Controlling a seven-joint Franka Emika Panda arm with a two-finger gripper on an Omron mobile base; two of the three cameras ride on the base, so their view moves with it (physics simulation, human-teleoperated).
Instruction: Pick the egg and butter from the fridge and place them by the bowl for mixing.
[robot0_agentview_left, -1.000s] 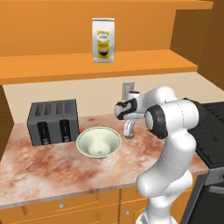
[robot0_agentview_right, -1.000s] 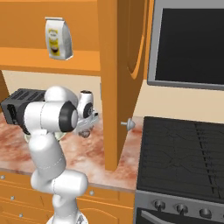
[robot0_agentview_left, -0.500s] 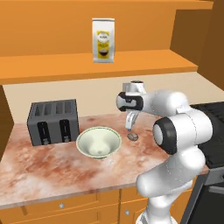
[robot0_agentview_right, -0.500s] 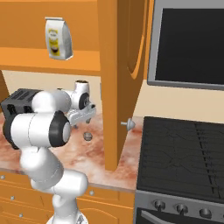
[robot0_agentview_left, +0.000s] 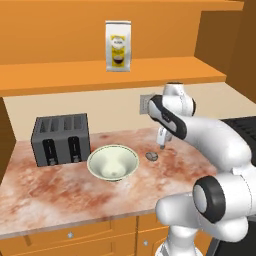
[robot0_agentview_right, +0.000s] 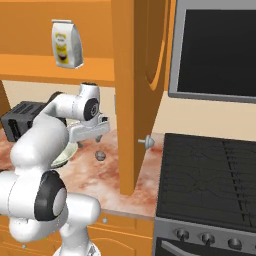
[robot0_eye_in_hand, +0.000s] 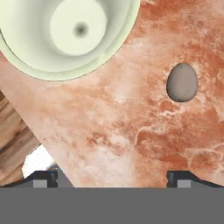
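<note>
So the egg (robot0_agentview_left: 151, 156) is sitting on the marbled reddish countertop (robot0_agentview_left: 60, 185), just to the right of the bowl (robot0_agentview_left: 113, 162) but not touching it; in the hand view the egg (robot0_eye_in_hand: 182, 82) lies on its own on the stone with the bowl (robot0_eye_in_hand: 65, 35) up in the top left corner, a clear strip of counter between them. The gripper (robot0_agentview_left: 162, 144) hangs above the counter, a bit behind and to the right of the egg, fingers pointing down; its two dark fingertips are spread wide apart with nothing between them, so it's empty. From the right base view the gripper (robot0_agentview_right: 90, 140) is up off the counter and the egg (robot0_agentview_right: 100, 156) is below it, slightly toward the wooden cabinet side panel (robot0_agentview_right: 132, 100).

The bowl is pale cream-green, glossy and empty inside; it sits to the right of the dark grey toaster (robot0_agentview_left: 61, 139), near it, though contact can't be told from here. A white and yellow bag (robot0_agentview_left: 118, 46) stands upright on the orange shelf (robot0_agentview_left: 75, 75) above; a grey wall outlet (robot0_agentview_left: 145, 104) peeks out behind the arm. Over on the right base view there's a black stove top (robot0_agentview_right: 210, 170) beside the counter and a dark microwave-looking panel (robot0_agentview_right: 215, 47) above it.
</note>
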